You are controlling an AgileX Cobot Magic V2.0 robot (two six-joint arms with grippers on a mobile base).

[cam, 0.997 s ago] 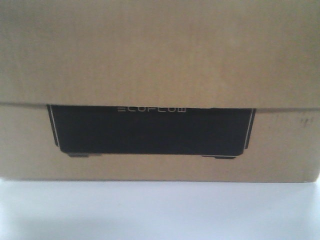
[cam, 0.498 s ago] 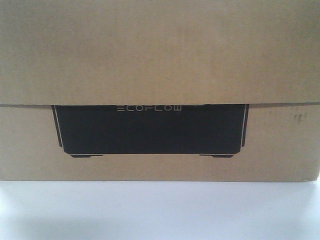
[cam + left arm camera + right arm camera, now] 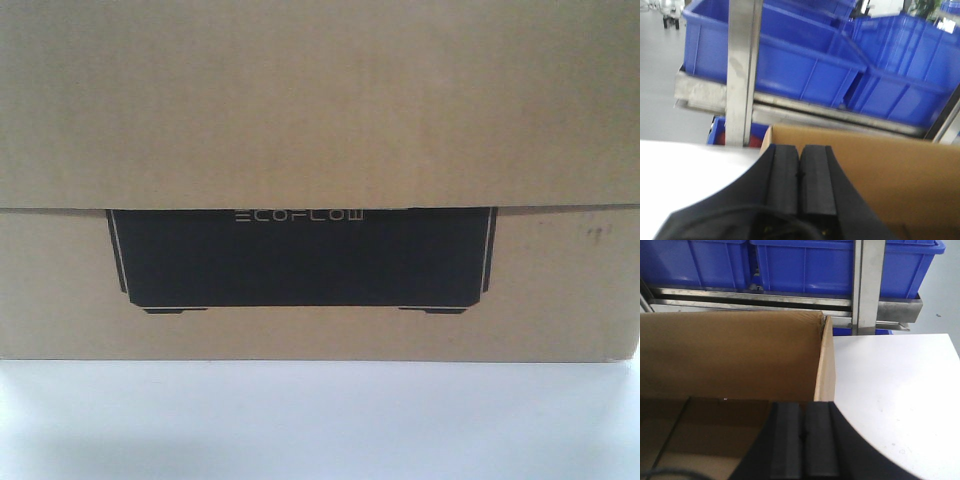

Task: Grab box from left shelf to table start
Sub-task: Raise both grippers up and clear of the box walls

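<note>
Front view: box (image 3: 320, 110) fills nearly whole frame, brown corrugated cardboard, sitting on white table (image 3: 320, 420); its bottom edge meets table across almost full width. Horizontal seam runs across box approx. mid-height. Just below seam, wide black printed panel (image 3: 300, 265) w/ thin light "ECOFLOW" lettering (image 3: 300, 215) at its top. Small dark marks (image 3: 597, 234) on cardboard right of panel.
</note>
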